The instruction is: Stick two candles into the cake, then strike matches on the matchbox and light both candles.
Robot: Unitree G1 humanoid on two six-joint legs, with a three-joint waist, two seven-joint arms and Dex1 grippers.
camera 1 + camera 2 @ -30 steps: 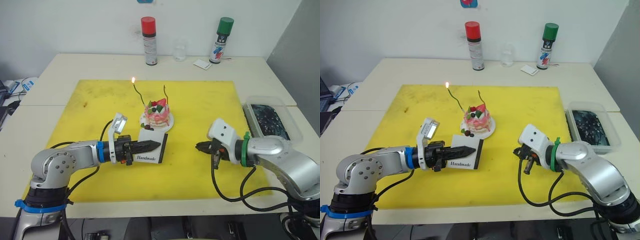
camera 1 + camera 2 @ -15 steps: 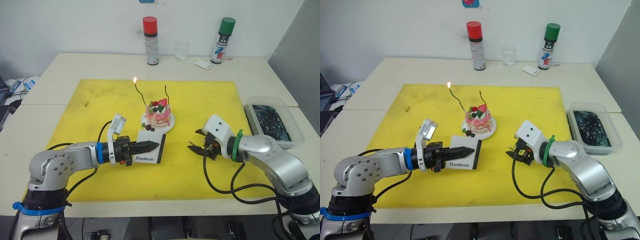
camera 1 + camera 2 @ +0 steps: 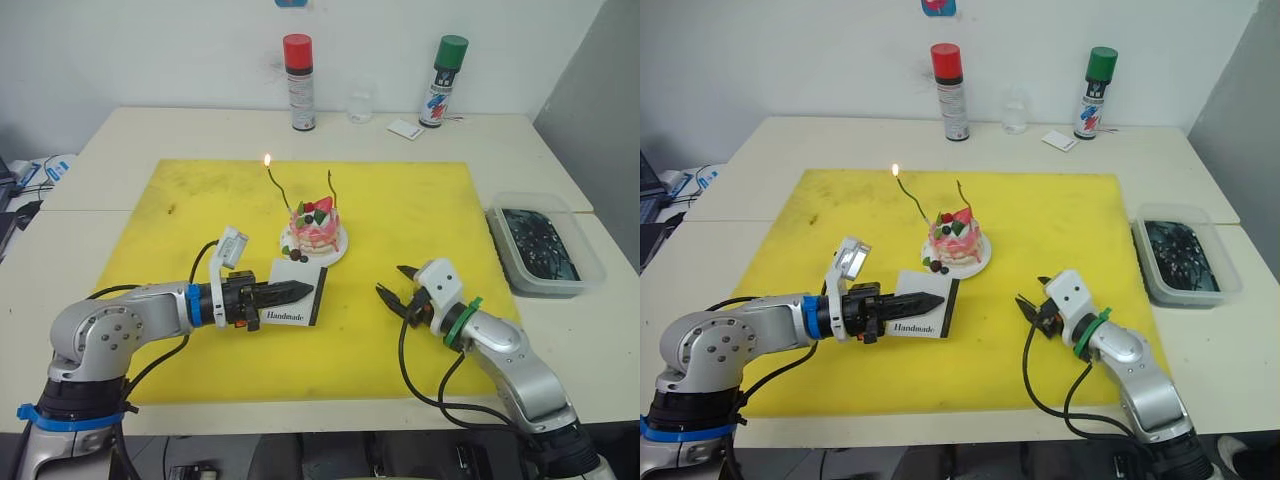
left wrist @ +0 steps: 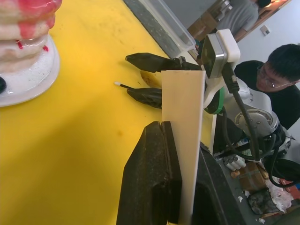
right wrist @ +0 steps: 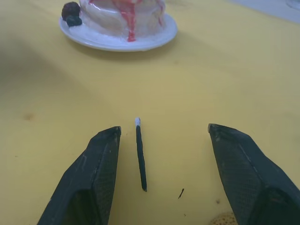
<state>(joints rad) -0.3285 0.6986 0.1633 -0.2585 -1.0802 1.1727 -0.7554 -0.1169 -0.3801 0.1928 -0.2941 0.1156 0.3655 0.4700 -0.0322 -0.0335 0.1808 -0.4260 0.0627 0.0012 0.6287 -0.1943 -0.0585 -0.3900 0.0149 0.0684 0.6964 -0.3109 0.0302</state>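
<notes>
Right fingers (image 5: 101,178) spread wide, low over the mat, straddling 1 match (image 5: 140,159); right gripper (image 3: 397,287) empty. Left gripper (image 3: 300,290) clamps the matchbox (image 3: 293,303), upright, just beside the cake (image 3: 314,226). Both candles (image 3: 275,186) planted, 1 lit, 1 left to light. Box reads "Handmade".

head stereo: high, facing down | wrists: low, close, both show cake (image 5: 123,21)
</notes>
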